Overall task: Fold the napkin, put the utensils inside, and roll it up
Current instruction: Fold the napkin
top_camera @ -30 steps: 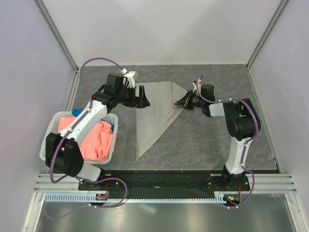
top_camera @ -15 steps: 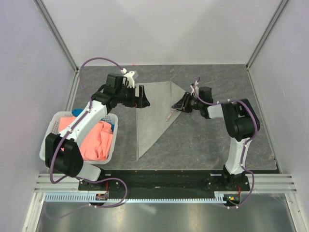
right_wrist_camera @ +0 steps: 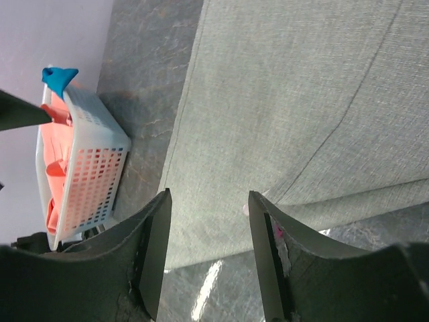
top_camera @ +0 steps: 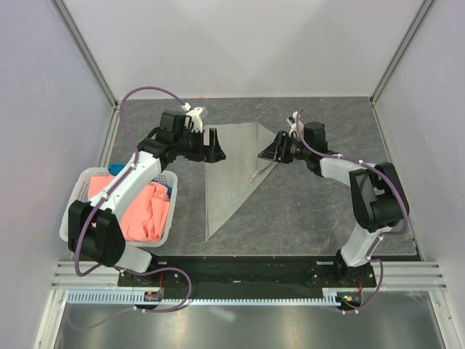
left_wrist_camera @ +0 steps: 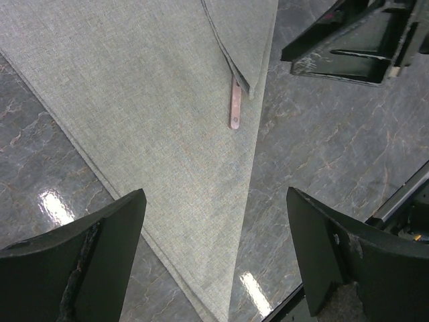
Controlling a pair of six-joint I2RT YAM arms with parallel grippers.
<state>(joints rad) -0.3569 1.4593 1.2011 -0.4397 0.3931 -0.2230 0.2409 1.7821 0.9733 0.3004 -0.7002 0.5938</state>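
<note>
Napkin (top_camera: 229,169) x1, folded; utensil (top_camera: 257,173) x1; basket (top_camera: 168,218) w/ 2 cloths (top_camera: 145,211).

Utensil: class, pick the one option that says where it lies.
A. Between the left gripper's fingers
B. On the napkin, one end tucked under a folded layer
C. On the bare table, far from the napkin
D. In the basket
B: in the left wrist view the utensil lies on the napkin near its edge, with its upper end hidden under the napkin's folded-over layer.
</note>
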